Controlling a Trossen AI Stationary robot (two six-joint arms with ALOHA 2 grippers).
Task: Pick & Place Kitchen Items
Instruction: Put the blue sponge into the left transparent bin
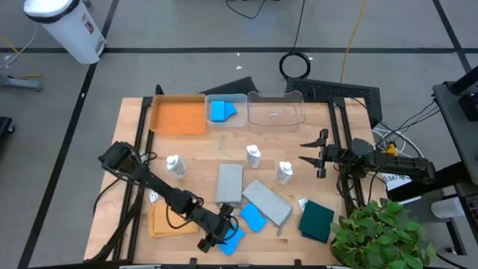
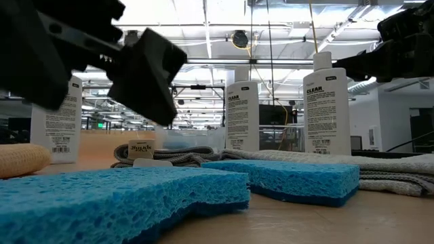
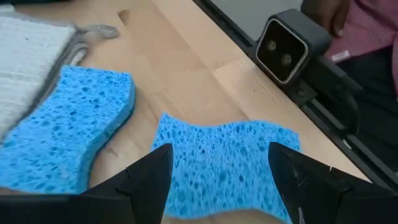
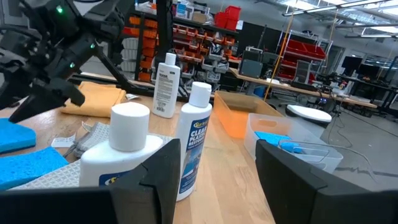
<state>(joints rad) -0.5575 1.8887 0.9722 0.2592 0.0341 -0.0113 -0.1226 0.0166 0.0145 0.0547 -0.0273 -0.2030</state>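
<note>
left claw (image 1: 216, 240) hangs spread just above the sponge (image 3: 224, 163) at the table's six o'clock edge, one finger to each side, apparently lined up to pinch it; nothing is held. right claw (image 1: 311, 153), parted and empty, waits at three o'clock. counted from near to far: two sponges in front, two (image 1: 222, 111) in the twelve o'clock bin (image 1: 240, 98); four cloths; three bottles (image 1: 253, 155) mid-table.

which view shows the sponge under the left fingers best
The left wrist view: the sponge fills the space between the open left gripper fingers. The high view shows it small, partly under the arm. The low view shows its top and side close up. The right wrist view shows only blue sponge corners, unclear which.
</note>
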